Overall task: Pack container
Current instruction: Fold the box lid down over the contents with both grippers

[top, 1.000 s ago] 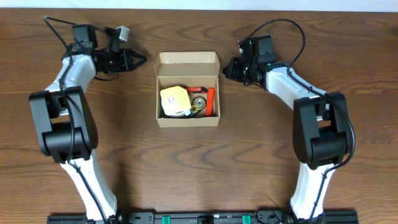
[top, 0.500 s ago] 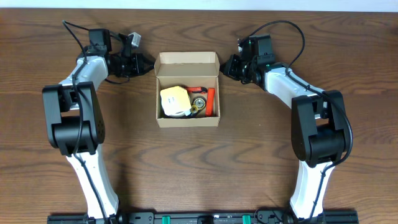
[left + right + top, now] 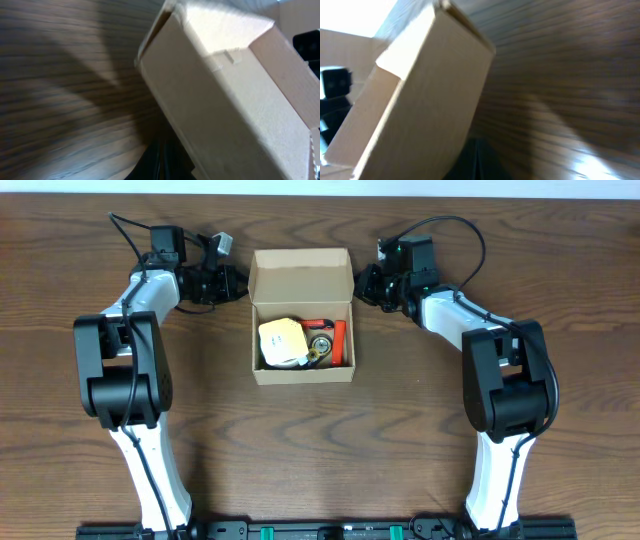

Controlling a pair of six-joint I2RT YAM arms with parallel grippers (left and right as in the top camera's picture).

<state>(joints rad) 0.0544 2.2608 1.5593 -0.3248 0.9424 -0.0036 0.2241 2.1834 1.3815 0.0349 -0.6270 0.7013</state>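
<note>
The container (image 3: 302, 372) is a tan cardboard box in the table's middle, lid flap (image 3: 300, 275) raised at the back. Inside lie a yellow-white tape roll (image 3: 282, 340), a round metal piece (image 3: 321, 345) and a red item (image 3: 338, 340). My left gripper (image 3: 240, 282) is shut, its tip against the flap's left side. My right gripper (image 3: 359, 284) is shut, its tip against the flap's right side. The left wrist view shows the box's outer wall (image 3: 235, 105) close beside the shut fingers (image 3: 160, 162). The right wrist view shows the box wall (image 3: 425, 100) beside the shut fingers (image 3: 477, 160).
Dark wood table (image 3: 400, 430) all round the box. Both arms' bases stand at the front edge, with cables looping over each wrist at the back.
Both grippers have moved inward to the box's back corners. The lid flap has risen from lying back to standing more upright.
</note>
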